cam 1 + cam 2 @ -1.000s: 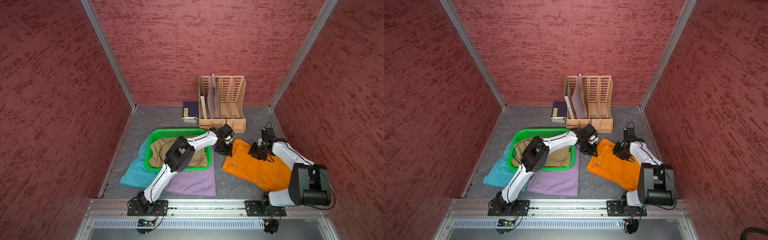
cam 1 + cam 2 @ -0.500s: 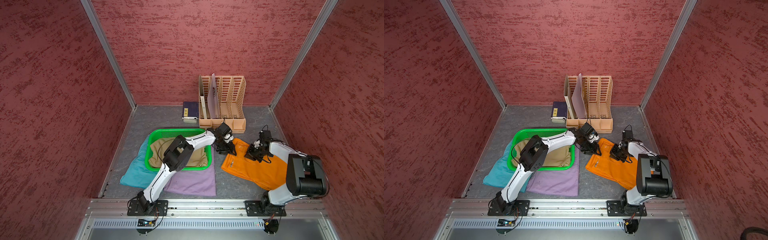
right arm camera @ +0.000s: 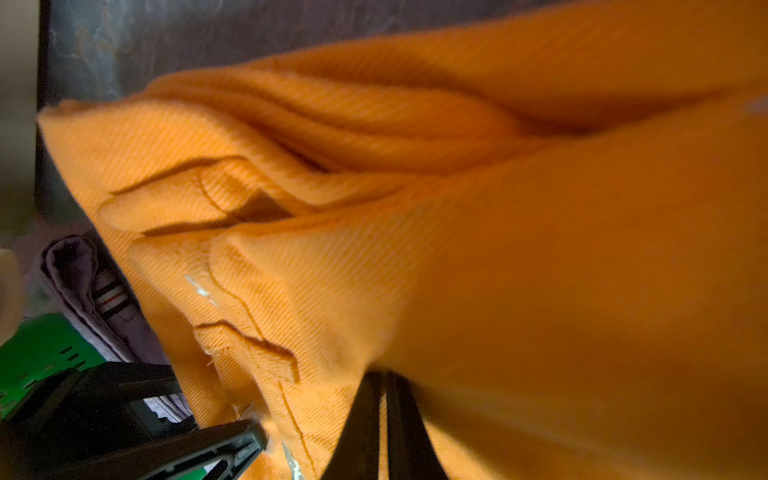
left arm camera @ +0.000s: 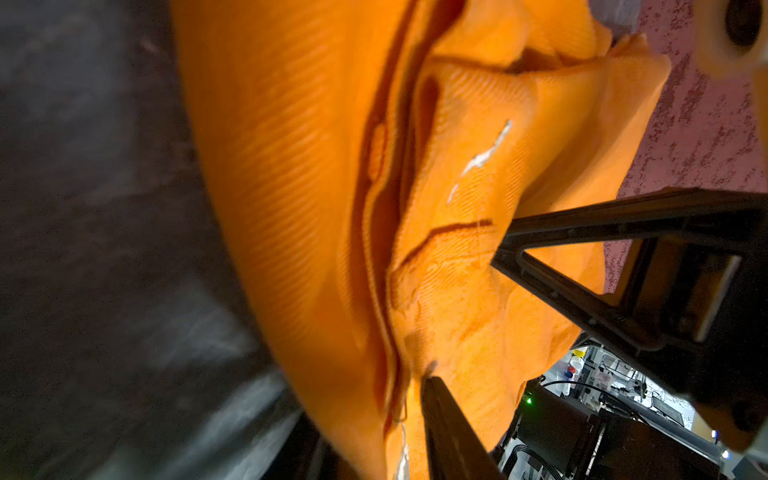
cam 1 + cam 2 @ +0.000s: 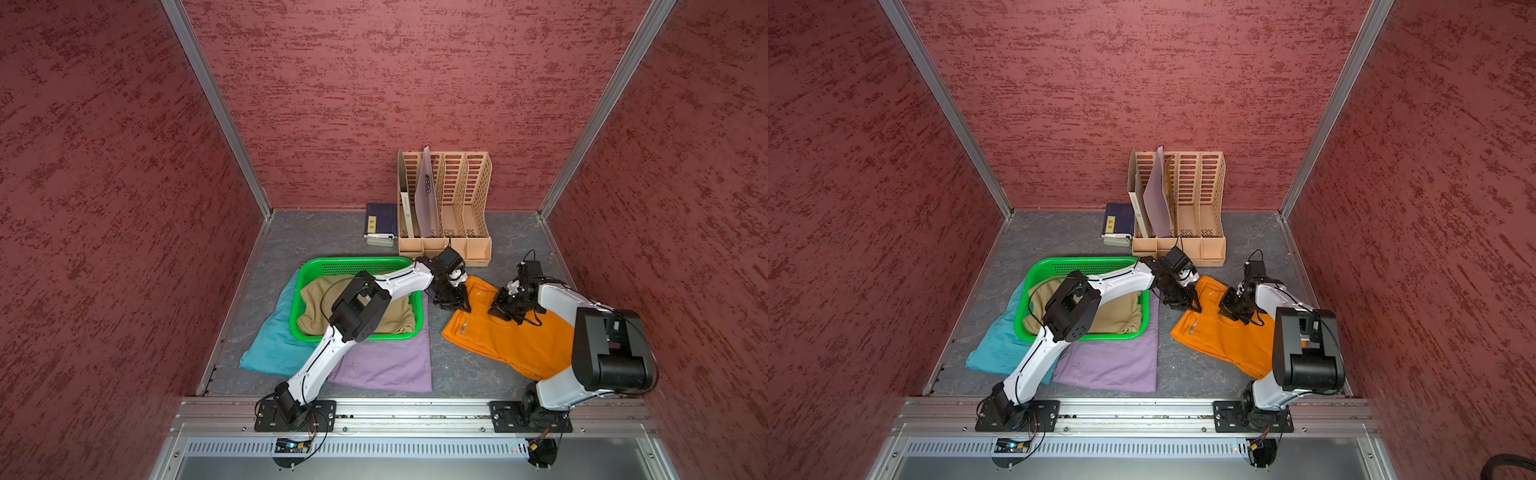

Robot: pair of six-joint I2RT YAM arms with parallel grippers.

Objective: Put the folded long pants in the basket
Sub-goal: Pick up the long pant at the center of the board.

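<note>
The orange pants lie folded on the floor to the right of the green basket, and both grippers sit at their far waistband edge. My left gripper reaches over the basket's corner. Its jaws are closing around a fold of orange cloth, and one finger is hidden behind it. My right gripper is shut on a thin pinch of the same cloth. Tan pants fill the basket. Lilac pants and teal pants lie partly under it.
A beige slotted file organiser stands against the back wall, just behind both grippers. A dark blue book lies to its left. Red walls close in three sides, and a metal rail carries both arm bases at the front.
My right gripper has slid a little left along the orange waistband, and its elbow has swung forward. The left jaws widened a little and are now closing on the cloth.
</note>
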